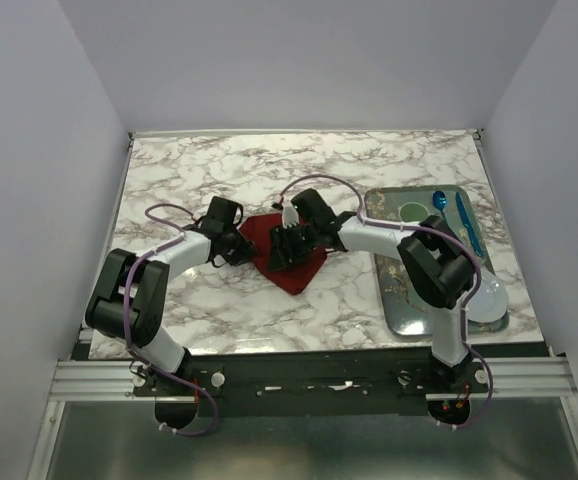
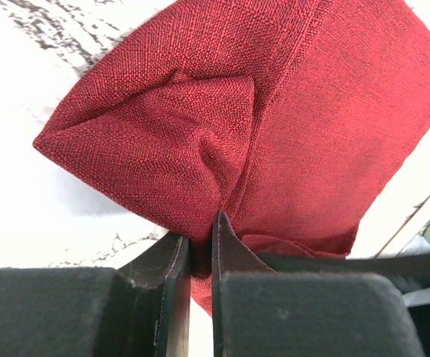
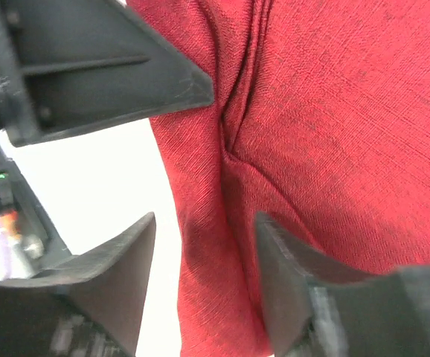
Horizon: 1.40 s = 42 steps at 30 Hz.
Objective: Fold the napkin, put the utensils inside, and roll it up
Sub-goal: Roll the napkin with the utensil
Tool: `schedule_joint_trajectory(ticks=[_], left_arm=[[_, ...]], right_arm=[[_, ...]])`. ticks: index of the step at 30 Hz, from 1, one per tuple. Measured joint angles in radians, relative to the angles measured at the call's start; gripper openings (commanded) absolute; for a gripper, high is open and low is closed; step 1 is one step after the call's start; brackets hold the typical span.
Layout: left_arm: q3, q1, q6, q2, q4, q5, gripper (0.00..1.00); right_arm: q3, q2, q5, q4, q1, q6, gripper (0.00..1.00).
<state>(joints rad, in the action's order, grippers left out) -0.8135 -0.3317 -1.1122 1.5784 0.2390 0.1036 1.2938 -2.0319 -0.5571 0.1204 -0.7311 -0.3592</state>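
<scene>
Napkin (image 1: 294, 275) lies bunched mid-way across the marble table (image 1: 369, 170). Left gripper (image 2: 201, 242) pinches a cloth edge tight; right gripper (image 3: 206, 227) gapes wide astride a crease, holding nothing. Risk, I'd say: pulling from one pinch drags the fold open.

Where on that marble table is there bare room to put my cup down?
The far strip of the white marble table, behind the dark red cloth napkin, is bare, as is the left side beyond the left arm. The middle is crowded, with both jaws at the napkin; the grey metal tray fills the right.
</scene>
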Motion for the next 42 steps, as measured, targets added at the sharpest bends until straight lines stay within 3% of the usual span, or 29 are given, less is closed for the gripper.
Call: schedule_joint_trajectory(ticks=[8, 12, 19, 31, 32, 40, 42], left_arm=[[-0.048, 0.0, -0.004, 0.0, 0.113, -0.013, 0.0], [-0.073, 0.0, -0.008, 0.005, 0.167, -0.015, 0.0], [-0.112, 0.0, -0.01, 0.039, 0.219, -0.014, 0.0], [-0.125, 0.0, -0.01, 0.053, 0.234, -0.013, 0.0], [-0.125, 0.0, -0.01, 0.053, 0.235, -0.013, 0.0], [-0.125, 0.004, 0.011, 0.054, 0.231, 0.001, 0.01], [-0.123, 0.006, 0.024, 0.053, 0.217, 0.008, 0.17]], right_arm=[[0.018, 0.113, 0.346, 0.093, -0.163, 0.154, 0.79], [0.035, 0.115, 0.555, 0.11, -0.258, 0.239, 0.79], [0.047, 0.096, 0.755, 0.112, -0.342, 0.317, 0.76], [0.051, 0.016, 0.816, 0.109, -0.356, 0.336, 0.5], [0.054, 0.012, 0.816, 0.109, -0.356, 0.333, 0.41], [0.059, 0.0, 0.818, 0.096, -0.356, 0.317, 0.1], [0.057, 0.0, 0.806, 0.092, -0.35, 0.31, 0.05]])
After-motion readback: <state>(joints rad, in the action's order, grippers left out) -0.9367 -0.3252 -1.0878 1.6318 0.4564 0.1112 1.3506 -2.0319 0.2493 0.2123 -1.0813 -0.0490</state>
